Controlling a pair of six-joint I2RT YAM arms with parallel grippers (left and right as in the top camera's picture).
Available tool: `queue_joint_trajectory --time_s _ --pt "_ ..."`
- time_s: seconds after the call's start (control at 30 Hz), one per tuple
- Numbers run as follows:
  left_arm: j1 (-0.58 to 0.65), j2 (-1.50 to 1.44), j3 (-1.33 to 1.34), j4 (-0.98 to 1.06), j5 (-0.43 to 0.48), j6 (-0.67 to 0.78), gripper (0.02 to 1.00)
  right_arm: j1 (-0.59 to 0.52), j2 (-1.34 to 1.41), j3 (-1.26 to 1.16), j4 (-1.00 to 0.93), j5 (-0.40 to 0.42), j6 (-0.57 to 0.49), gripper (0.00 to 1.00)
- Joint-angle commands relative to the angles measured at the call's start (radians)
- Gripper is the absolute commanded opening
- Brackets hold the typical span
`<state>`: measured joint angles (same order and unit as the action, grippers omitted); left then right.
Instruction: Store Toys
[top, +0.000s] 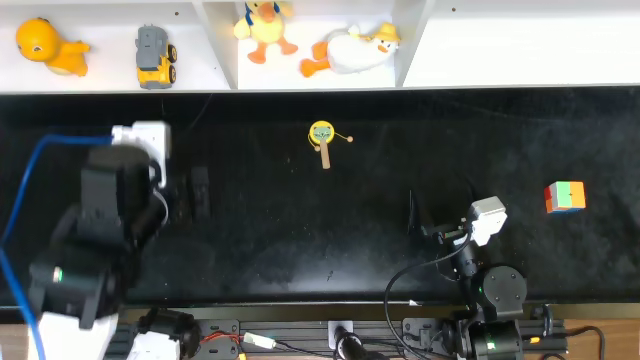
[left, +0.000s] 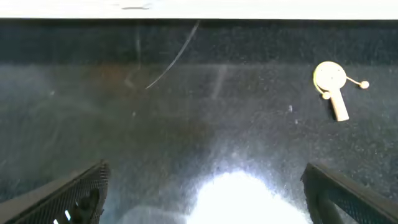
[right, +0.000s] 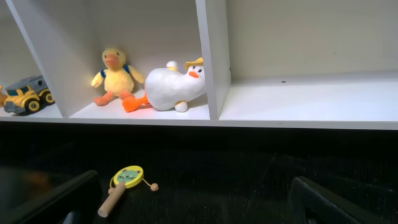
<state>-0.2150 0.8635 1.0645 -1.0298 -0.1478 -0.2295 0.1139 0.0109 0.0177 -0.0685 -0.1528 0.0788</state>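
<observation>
Left gripper empty, jaws spread wide, high over the black table. Right gripper likewise released, facing the shelf. Rattle lies on the table near the shelf. Cube sits far right. Yellow duck and white goose are side by side in the middle compartment.

Black tabletop with a rattle drum near the white shelf and a coloured cube farther off. On the shelf: orange duck, truck, yellow duck, goose.

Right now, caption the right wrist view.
Yellow duck and white duck share one shelf compartment; rattle drum lies on table.
</observation>
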Motion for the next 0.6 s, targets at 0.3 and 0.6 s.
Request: queue_joint_trajectory --time_s 0.3,0.6 --pt "-0.034 -0.129 -0.029 -0.029 -0.201 -0.145 0.998 0.003 -0.007 -0.013 0.005 -0.003 0.008 0.991" --pt "-0.034 -0.129 -0.029 -0.056 -0.162 -0.145 0.998 0.003 -0.007 -0.013 0.005 -0.003 0.008 0.993"
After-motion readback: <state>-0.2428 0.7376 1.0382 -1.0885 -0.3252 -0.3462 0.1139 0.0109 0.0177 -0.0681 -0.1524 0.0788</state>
